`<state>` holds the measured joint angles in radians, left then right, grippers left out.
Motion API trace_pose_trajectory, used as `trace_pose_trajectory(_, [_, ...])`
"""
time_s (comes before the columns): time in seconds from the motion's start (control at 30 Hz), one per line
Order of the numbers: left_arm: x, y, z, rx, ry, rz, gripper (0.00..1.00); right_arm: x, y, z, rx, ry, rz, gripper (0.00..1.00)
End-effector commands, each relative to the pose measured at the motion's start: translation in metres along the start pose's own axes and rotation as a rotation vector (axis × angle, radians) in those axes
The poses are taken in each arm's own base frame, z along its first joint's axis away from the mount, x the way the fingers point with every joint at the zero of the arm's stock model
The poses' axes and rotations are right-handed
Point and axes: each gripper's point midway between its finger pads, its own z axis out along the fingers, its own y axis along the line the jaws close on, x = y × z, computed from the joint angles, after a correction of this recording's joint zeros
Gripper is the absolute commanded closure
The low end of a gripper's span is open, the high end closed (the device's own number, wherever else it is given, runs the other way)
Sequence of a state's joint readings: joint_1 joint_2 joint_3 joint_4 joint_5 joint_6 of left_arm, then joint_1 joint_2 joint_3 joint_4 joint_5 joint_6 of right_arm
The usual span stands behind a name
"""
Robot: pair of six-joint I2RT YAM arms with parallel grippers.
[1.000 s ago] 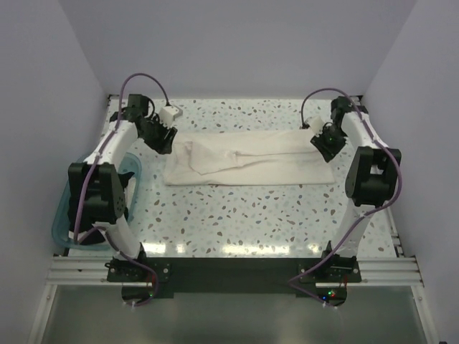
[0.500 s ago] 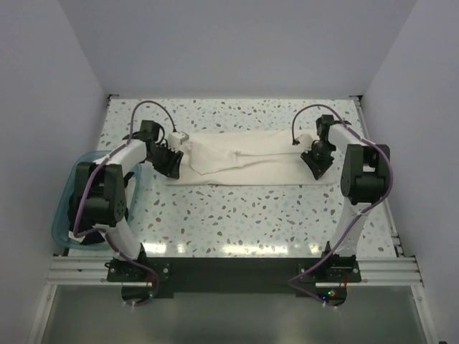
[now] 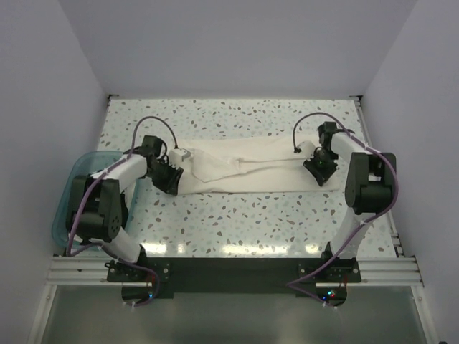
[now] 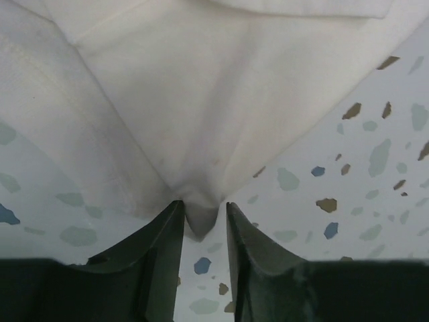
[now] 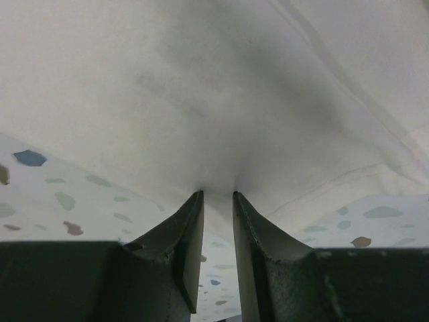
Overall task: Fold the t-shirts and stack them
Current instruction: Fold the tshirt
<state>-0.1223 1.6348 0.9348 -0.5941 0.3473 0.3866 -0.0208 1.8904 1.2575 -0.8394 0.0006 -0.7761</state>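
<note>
Here I see the white shirt [image 3: 244,166] lying folded in a long strip across the speckled table [image 3: 237,222], its left end between the parted fingers of my left gripper [image 4: 201,216], its right end under the parted fingers of my right gripper [image 5: 218,198], a teal tub [image 3: 64,208] at the table's left edge.

From my console I count one white cloth t-shirt [image 3: 244,168] at the centre of the one speckled terrazzo tabletop [image 3: 251,215], and one translucent teal plastic tub [image 3: 63,215] at nine o'clock. There are two white-and-black robot arms: the left arm [image 3: 122,167] at eight o'clock and the right arm [image 3: 348,145] at three o'clock. That gives two black grippers, the left gripper [image 4: 203,213] and the right gripper [image 5: 218,196], with four fingers [image 4: 161,241] in all.
</note>
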Motion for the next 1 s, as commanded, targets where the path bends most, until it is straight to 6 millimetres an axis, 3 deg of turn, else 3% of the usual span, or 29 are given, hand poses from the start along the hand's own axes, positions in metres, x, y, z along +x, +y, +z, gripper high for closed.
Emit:
trace_pose_trajectory(0.0, [-0.021, -0.019, -0.034, 0.055, -0.104, 0.027, 0.6, -0.041, -0.005, -0.056, 0.004, -0.2, 0.019, 0.71])
trace_pose_trajectory(0.07, [-0.053, -0.02, -0.058, 0.046, -0.226, 0.042, 0.56, -0.071, 0.011, -0.087, -0.038, -0.317, -0.001, 0.67])
trace_pose_trajectory(0.17, [-0.086, -0.02, -0.082, 0.072, -0.329, 0.02, 0.48, -0.132, 0.045, -0.131, -0.057, -0.518, -0.066, 0.62])
trace_pose_trajectory(0.2, [-0.098, -0.018, -0.091, 0.078, -0.366, 0.013, 0.48, -0.154, 0.07, -0.137, -0.078, -0.558, -0.099, 0.61])
trace_pose_trajectory(0.27, [-0.108, -0.015, -0.098, 0.124, -0.413, -0.067, 0.47, -0.188, 0.094, -0.148, -0.083, -0.65, -0.154, 0.6])
trace_pose_trajectory(0.3, [-0.111, -0.012, -0.1, 0.13, -0.426, -0.089, 0.46, -0.207, 0.122, -0.149, -0.112, -0.673, -0.196, 0.6])
trace_pose_trajectory(0.37, [-0.111, -0.004, -0.094, 0.126, -0.41, -0.139, 0.46, -0.236, 0.148, -0.151, -0.124, -0.723, -0.25, 0.6])
trace_pose_trajectory(0.4, [-0.105, -0.003, -0.089, 0.125, -0.382, -0.164, 0.46, -0.254, 0.178, -0.148, -0.156, -0.728, -0.304, 0.61])
trace_pose_trajectory(0.47, [-0.092, -0.003, -0.074, 0.146, -0.321, -0.203, 0.46, -0.276, 0.203, -0.143, -0.162, -0.756, -0.363, 0.61])
trace_pose_trajectory(0.5, [-0.083, -0.005, -0.067, 0.157, -0.292, -0.222, 0.47, -0.287, 0.229, -0.145, -0.177, -0.774, -0.415, 0.61])
trace_pose_trajectory(0.53, [-0.076, -0.008, -0.063, 0.166, -0.27, -0.242, 0.47, -0.295, 0.242, -0.128, -0.198, -0.749, -0.438, 0.61])
trace_pose_trajectory(0.6, [-0.061, -0.012, -0.052, 0.186, -0.222, -0.272, 0.47, -0.311, 0.272, -0.124, -0.215, -0.767, -0.492, 0.61])
trace_pose_trajectory(0.63, [-0.056, -0.013, -0.047, 0.195, -0.202, -0.294, 0.47, -0.316, 0.281, -0.109, -0.225, -0.746, -0.505, 0.62])
trace_pose_trajectory(0.7, [-0.045, -0.017, -0.04, 0.207, -0.169, -0.315, 0.48, -0.324, 0.298, -0.103, -0.238, -0.751, -0.535, 0.62])
trace_pose_trajectory(0.97, [-0.023, -0.009, -0.019, 0.175, -0.094, -0.34, 0.48, -0.333, 0.322, -0.077, -0.279, -0.714, -0.573, 0.59])
